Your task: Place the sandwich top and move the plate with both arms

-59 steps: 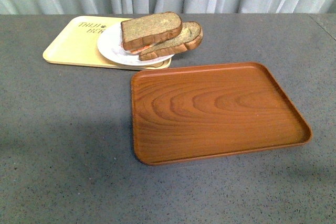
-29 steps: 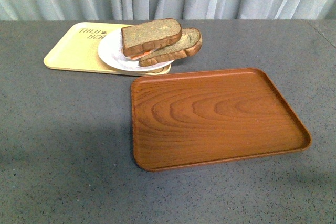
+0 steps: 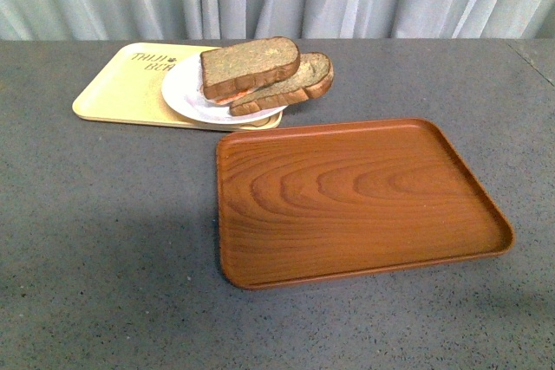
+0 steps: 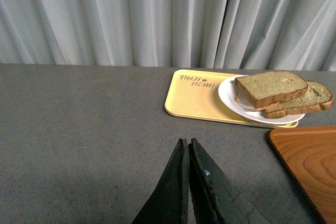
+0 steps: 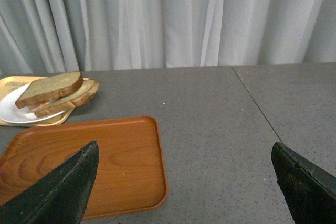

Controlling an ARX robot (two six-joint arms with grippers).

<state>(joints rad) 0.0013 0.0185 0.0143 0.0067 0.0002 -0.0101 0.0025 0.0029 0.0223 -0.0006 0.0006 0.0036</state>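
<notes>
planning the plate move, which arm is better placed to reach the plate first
Probably left. The plate sits on the yellow tray, on the robot's left, beyond the wooden tray. The left claw points toward that side but is shut; the right claw is open but farther away.

Light even, soft, daylight-like, no glare. Faint dark shadow on grey table [image 3: 104, 240] at near left in front view. All three views sharp enough; gripper fingers [image 5: 63, 192] close to wrist cameras slightly soft.
</notes>
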